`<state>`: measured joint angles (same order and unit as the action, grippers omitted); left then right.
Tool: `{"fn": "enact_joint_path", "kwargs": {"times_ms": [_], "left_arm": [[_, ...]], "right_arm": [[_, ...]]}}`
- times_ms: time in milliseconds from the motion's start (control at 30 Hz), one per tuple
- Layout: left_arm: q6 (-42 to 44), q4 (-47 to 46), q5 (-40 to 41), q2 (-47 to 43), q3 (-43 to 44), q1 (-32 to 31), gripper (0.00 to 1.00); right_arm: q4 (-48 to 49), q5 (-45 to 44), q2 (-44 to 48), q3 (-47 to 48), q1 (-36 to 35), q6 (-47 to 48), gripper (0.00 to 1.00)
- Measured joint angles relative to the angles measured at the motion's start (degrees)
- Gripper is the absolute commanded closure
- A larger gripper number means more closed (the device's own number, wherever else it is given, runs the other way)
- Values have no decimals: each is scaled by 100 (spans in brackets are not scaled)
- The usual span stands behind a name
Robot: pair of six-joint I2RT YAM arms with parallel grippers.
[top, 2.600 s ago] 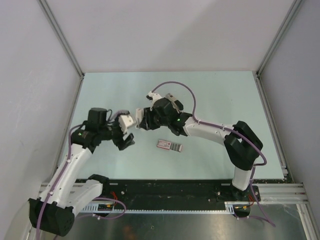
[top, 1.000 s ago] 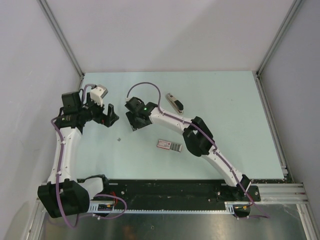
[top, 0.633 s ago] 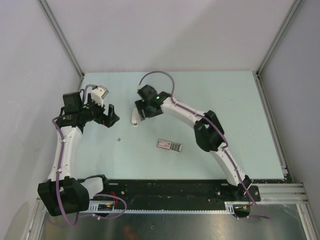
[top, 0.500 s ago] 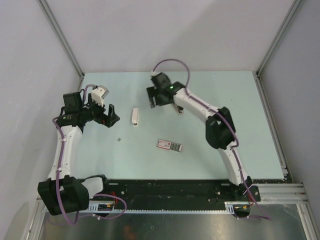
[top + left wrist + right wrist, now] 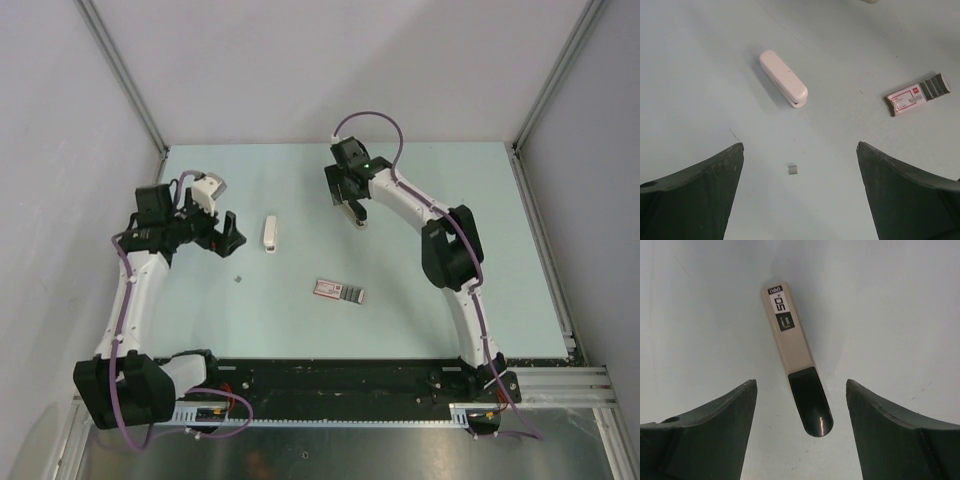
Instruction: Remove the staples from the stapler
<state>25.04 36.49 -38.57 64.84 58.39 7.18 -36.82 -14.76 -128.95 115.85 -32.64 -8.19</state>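
Left fingers [image 5: 228, 231]: spread wide, holding nothing. Right fingers [image 5: 350, 198]: also spread and empty, hanging over a beige strip [image 5: 790, 347] with a glossy dark end. The strip lies in line with the gap between them, dark end nearest, untouched.

Stapler [image 5: 783, 85]: white shell flat on the counter [image 5: 700, 60], ahead of my left fingers and slightly left of their gap. One staple bit [image 5: 793, 170] lies loose just ahead of the gap, apart from the stapler. A packet [image 5: 915, 95] sits ahead and to the right.

Handling, my estimate: the shell is light, rigid, smooth plastic and may skid or twist under a pinch. Take it across the long sides near mid-length. The staple bit looks too thin to pinch.

Unclear: whether the beige strip belongs to the stapler. Its print reads "neo" and "50"; the rest is too small. The shell's underside is hidden, so I cannot tell if more remain inside.
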Motion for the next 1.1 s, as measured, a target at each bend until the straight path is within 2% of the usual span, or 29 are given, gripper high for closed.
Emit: {"fn": "enact_joint_path", "kwargs": {"times_ms": [267, 467, 667, 733, 833, 867, 933, 1100], "left_arm": [[0, 0, 109, 17, -48, -234, 0], [0, -2, 278, 22, -55, -415, 1], [-2, -72, 422, 70, -55, -577, 0], [-2, -101, 457, 109, -55, -610, 1], [-2, -133, 520, 186, -55, -643, 1], [0, -136, 542, 205, -55, -669, 2], [2, -146, 542, 232, -55, -769, 3], [0, -304, 540, 293, -188, -1088, 2]], "right_arm": [[0, 111, -289, -79, 44, 81, 34], [9, 168, -328, -79, 81, 94, 53], [13, 205, -470, -83, 103, 76, 55], [13, 221, -511, -85, 101, 76, 66], [26, 199, -511, -109, 101, 72, 90], [44, 190, -509, -133, 101, 59, 95], [107, 212, -481, -214, 101, 26, 99], [396, 492, -127, -717, 101, -378, 100]]}}
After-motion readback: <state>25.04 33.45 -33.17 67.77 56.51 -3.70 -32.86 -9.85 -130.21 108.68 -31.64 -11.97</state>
